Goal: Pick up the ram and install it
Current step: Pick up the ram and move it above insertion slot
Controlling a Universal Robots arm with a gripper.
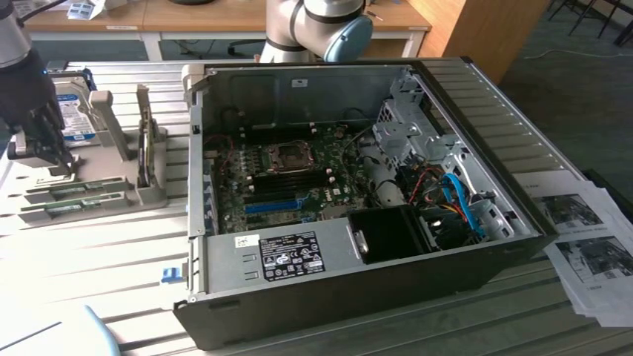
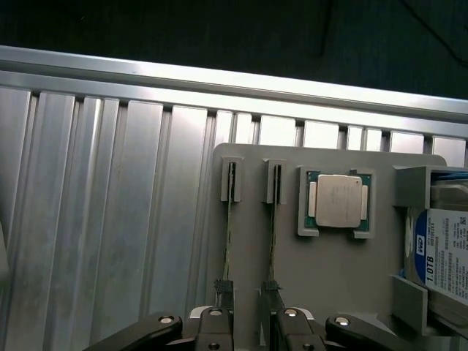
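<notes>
One claw (image 2: 252, 325), jaws slightly apart and empty, over two ram sticks (image 2: 272, 227) standing on edge in grey holder (image 2: 329, 278); processor (image 2: 336, 201) beside; hard drive (image 2: 442, 248) further; ribbed desk (image 2: 110, 219); open computer case (image 1: 346, 311) well apart.

We are in a robotics lab or test workshop, set up in an office-like room. A robot arm (image 1: 316, 30) rises behind a slotted aluminium table (image 1: 109, 252). On the table lies an open computer case (image 1: 327, 311) with its motherboard (image 1: 296, 178) bare. A grey fixture (image 2: 329, 278) seats a processor (image 2: 336, 201), a hard drive (image 2: 446, 248) and ram sticks (image 1: 77, 191) in fitted pockets. Behind, we see wooden desks (image 1: 198, 18) and dark carpet (image 1: 583, 67); printed sheets (image 1: 583, 237) lie beside the case.
</notes>
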